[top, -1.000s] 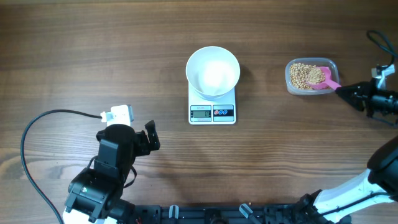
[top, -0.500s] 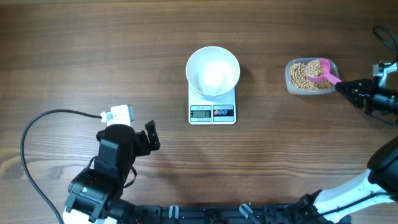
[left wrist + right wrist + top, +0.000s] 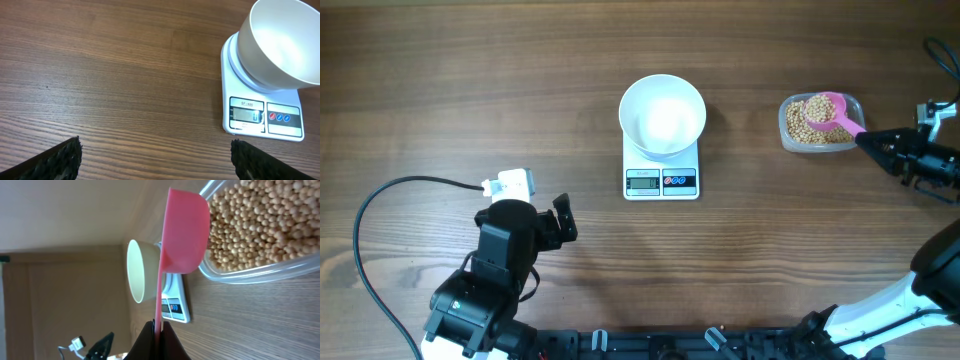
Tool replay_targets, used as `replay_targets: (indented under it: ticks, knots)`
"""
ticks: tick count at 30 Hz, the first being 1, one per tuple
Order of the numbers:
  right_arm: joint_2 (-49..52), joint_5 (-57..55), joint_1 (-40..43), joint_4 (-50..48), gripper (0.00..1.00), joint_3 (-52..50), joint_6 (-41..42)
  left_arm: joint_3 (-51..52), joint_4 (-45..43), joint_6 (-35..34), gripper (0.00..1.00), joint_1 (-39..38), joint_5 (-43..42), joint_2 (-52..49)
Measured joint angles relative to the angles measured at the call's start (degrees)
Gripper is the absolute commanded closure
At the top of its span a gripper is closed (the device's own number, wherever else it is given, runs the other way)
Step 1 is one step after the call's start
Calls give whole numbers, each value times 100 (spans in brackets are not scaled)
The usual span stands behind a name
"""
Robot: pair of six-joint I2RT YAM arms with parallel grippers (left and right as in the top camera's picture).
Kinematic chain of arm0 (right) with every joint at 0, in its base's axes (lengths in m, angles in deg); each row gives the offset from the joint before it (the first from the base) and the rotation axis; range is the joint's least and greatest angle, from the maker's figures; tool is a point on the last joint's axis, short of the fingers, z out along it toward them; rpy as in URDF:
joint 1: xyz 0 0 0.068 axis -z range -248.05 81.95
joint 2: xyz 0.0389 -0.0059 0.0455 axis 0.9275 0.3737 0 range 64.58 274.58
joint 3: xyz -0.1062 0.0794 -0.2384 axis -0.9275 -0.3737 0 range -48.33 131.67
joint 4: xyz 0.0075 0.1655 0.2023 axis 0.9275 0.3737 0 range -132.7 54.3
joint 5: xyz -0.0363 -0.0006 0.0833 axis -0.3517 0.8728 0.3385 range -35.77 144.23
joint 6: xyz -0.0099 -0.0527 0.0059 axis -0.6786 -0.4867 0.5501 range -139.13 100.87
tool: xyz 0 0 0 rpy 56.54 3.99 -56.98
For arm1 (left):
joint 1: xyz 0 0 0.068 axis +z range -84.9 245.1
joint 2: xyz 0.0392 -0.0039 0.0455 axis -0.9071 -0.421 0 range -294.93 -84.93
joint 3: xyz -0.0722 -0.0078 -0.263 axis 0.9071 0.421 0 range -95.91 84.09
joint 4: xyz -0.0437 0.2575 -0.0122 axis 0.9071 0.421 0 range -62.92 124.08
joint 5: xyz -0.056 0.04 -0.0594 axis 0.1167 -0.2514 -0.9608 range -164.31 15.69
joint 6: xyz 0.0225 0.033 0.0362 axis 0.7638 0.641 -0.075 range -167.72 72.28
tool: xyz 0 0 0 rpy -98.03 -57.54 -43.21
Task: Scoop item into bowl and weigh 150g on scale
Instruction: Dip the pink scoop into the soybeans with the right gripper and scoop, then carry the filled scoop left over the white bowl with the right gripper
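Scoop (image 3: 832, 108), handle pinched in the right gripper (image 3: 867, 140), held level over the beans (image 3: 803, 121) in the tub (image 3: 783, 125) near the right edge of the table (image 3: 470, 80), presumably against spills; bowl (image 3: 663, 115) sits ready on the scale (image 3: 662, 183) mid-table; left gripper (image 3: 563, 221) wide, empty.

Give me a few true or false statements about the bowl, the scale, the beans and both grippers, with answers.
1. The white bowl sits on the scale. True.
2. The bowl holds beans. False: it is empty; the beans lie in the clear tub.
3. The right gripper is shut on the handle of the pink scoop. True.
4. The left gripper grips the bowl. False: it is open, holds nothing and is apart from the scale.
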Motion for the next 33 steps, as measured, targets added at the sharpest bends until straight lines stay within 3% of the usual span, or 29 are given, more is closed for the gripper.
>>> replay_targets:
  ticks: [8, 23, 29, 33]
  knots:
    - [0, 240, -125, 654, 96, 0, -483, 0, 0, 0, 0, 0, 0, 0]
    - [-13, 1226, -1672, 1086, 96, 0, -949, 0, 0, 0, 0, 0, 0, 0]
    - [-17, 1364, -2308, 667, 95, 0, -636, 0, 7, 0, 0, 0, 0, 0]
    - [-24, 1410, -2894, -96, 95, 4, 216, 0, 7, 0, 0, -2, 0, -2]
